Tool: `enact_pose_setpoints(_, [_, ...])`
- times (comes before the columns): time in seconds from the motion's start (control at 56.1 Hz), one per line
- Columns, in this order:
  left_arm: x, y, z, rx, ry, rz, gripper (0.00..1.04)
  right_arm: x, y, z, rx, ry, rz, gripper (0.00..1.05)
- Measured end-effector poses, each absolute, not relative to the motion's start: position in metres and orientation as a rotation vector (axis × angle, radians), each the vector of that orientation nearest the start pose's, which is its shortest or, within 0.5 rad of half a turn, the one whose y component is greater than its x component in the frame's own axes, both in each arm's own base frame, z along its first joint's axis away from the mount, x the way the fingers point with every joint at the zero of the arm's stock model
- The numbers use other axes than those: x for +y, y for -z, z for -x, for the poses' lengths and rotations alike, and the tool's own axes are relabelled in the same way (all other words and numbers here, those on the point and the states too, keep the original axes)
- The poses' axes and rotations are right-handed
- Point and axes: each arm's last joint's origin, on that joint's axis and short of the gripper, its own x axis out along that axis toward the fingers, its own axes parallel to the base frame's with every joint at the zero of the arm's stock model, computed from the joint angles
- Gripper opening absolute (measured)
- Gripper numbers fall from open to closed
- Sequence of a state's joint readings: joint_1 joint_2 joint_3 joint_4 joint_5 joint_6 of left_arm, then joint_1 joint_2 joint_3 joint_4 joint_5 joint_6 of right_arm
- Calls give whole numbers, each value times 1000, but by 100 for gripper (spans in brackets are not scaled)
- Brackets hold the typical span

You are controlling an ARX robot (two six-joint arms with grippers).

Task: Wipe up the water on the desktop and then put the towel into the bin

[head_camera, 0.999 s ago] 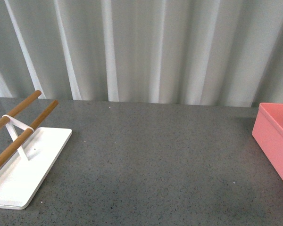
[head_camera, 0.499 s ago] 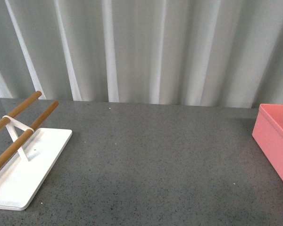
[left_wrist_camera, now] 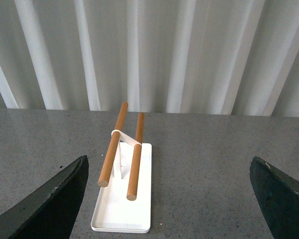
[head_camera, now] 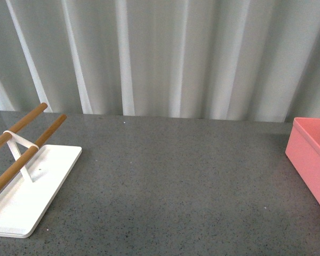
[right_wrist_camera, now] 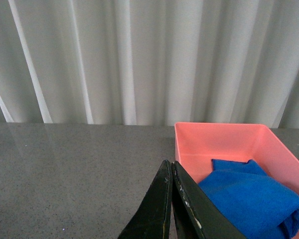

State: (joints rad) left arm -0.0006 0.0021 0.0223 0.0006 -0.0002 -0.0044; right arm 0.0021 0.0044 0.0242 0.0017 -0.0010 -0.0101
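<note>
Starting nearest the cameras, the left gripper (left_wrist_camera: 167, 199) shows only as two dark fingers (left_wrist_camera: 50, 201) at the lower corners of its wrist view, spread wide with nothing between them; their bases are cut off by the frame edge. The right gripper (right_wrist_camera: 170, 172) has its two dark fingers pressed together, tips meeting, and grips nothing. Neither arm appears in the front view.

Beyond the right gripper, the towel (right_wrist_camera: 251, 196) lies bunched inside the bin (right_wrist_camera: 219, 134), its near part hidden behind a finger and its far right edge cut by the frame. In the front view only the bin's (head_camera: 312, 152) left corner shows at the right edge, and the towel cannot be seen there.

On the desk (head_camera: 176, 181), a white tray (left_wrist_camera: 123, 214) with two wooden rods (left_wrist_camera: 134, 162) sits to the left, partly cropped in the front view. Any water on the speckled surface is hard to make out. Pale pleated curtains (head_camera: 165, 58) close off the back.
</note>
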Motion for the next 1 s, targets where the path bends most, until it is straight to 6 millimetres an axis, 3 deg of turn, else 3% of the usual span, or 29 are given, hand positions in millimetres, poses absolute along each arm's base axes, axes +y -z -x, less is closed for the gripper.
enact_pose_setpoints(0.285, [0, -171, -96, -21, 0, 5, 98, 0, -172, -96, -22, -3, 11, 4])
enact_pose_setpoints(0.446, [0, -171, -96, -21, 0, 5, 98, 0, -172, -96, -22, -3, 10, 40])
enact_pose_setpoints(0.767, [0, -171, -96, -21, 0, 5, 98, 0, -172, -96, -22, -3, 10, 97])
enact_pose_setpoints(0.999, [0, -171, -96, -21, 0, 5, 98, 0, -172, -96, -22, -3, 9, 98])
